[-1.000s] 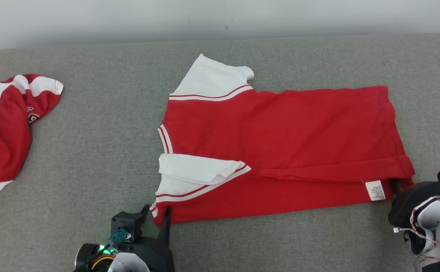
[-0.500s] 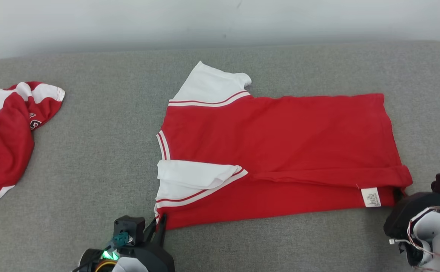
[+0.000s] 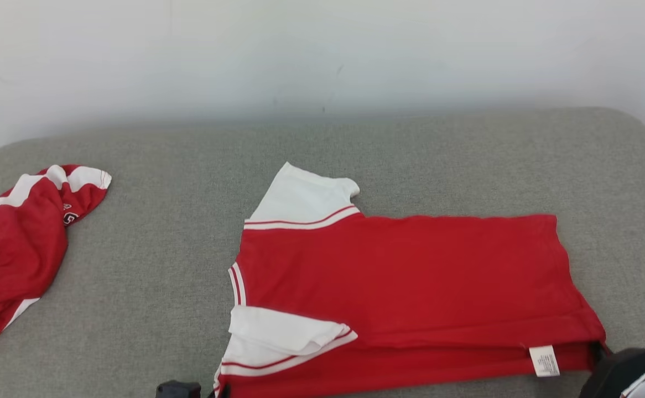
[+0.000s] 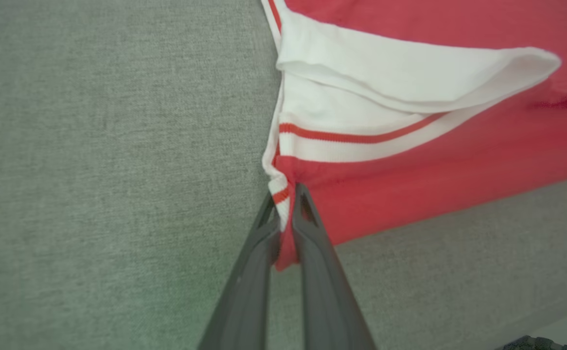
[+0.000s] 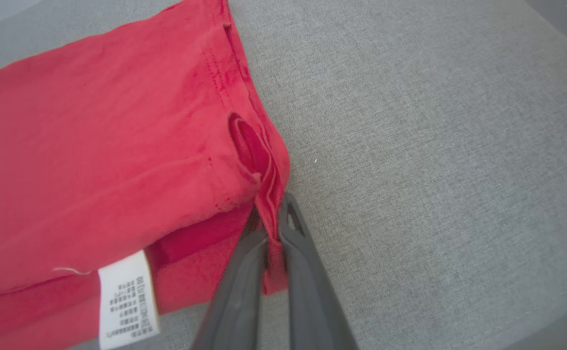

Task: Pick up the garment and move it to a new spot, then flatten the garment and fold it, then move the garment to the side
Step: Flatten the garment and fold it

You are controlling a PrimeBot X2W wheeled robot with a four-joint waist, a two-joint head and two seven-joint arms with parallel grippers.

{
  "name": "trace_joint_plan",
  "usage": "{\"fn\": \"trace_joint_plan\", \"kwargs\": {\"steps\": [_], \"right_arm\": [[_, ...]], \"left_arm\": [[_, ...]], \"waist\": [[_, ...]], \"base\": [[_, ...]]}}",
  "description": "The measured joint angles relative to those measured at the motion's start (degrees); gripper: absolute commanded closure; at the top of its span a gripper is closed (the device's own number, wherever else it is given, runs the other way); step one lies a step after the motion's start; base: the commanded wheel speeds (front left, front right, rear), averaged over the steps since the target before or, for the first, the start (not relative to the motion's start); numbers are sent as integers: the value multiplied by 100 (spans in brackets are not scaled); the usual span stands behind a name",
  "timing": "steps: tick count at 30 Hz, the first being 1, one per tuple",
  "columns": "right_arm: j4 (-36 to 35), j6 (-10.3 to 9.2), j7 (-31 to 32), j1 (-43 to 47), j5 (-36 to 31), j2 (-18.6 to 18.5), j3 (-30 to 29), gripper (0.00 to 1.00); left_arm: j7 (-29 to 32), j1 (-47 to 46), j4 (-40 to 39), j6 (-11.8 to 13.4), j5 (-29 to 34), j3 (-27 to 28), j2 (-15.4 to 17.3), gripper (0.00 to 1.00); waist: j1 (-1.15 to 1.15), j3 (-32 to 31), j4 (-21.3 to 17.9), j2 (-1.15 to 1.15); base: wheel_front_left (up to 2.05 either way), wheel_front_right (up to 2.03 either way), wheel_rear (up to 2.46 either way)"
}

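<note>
Red garment (image 3: 411,276) corners sit pinched between left fingers (image 4: 315,248) and right fingers (image 5: 304,265).

left claw (image 4: 286,195), right claw (image 5: 272,210) closed onto garment (image 3: 411,276)

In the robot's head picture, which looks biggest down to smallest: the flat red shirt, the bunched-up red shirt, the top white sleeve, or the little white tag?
1. flat red shirt
2. bunched-up red shirt (crumpled and cut off by the edge, so its true size is unsure)
3. top white sleeve
4. little white tag
</note>
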Motion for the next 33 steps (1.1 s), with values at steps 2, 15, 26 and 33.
{"fn": "trace_joint_plan", "kwargs": {"steps": [2,15,26,33], "right_arm": [[-146,0,107,183,32,52,-33,100],[-337,-2,48,416,83,146,42,0],[-805,-2,382,-357,-107,-30,-60,0],[-715,-2,915,-1190,-120,-172,174,0]], "left_arm": [[18,137,-108,68,-20,10,36,100],[-23,496,-420,326,-112,110,125,0],[-110,3,-953,500,-112,592,575,0],[235,-1111,-928,109,-118,592,600,0]], "waist": [[0,-66,-16,0],[0,-154,-60,0],[0,101,-116,0],[1,405,-205,0]], "base": [[0,0,0],[0,0,0],[0,0,0],[0,0,0]]}}
